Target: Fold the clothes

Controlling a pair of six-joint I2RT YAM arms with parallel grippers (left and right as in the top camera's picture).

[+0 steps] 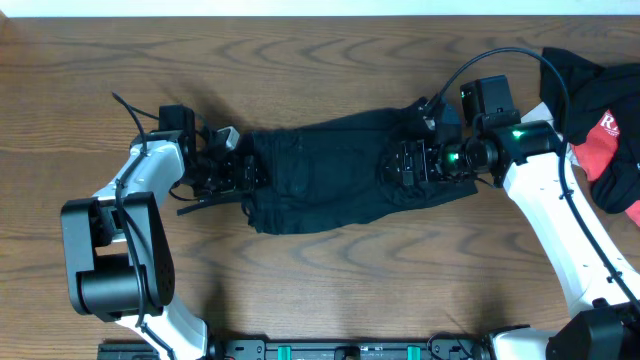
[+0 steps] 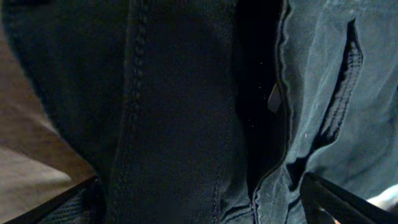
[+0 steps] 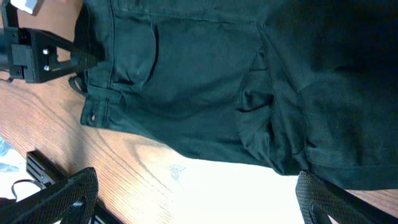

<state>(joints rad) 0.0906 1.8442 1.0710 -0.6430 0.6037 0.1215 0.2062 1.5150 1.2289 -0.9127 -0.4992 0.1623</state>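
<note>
Here, in the overhead view, the plain black soft fabric garment, long like trousers [image 1: 320, 180], lies bunched in a band across the middle of the frame on the brown wood-grain worktop [image 1: 330, 290]. My left gripper [image 1: 232, 172] sits at its left end and my right gripper [image 1: 408, 163] over its right end. Both are released, jaws spread wide, grasping nothing.

In the left wrist view, seams and a pocket slit fill the frame, so that gripper hangs close above the cloth. In the right wrist view the garment covers the upper frame, and its edge runs across the lower middle with bare worktop below. A black-and-red garment with white lettering [image 1: 605, 130] lies apart at the right edge of the overhead view.

Judgement: the step in hand is taking hold of both ends. To do it well, I should pinch the outer edge at each end rather than a bunched ridge. I should then close both sides together and lift evenly, so the cloth neither twists nor drags.
</note>
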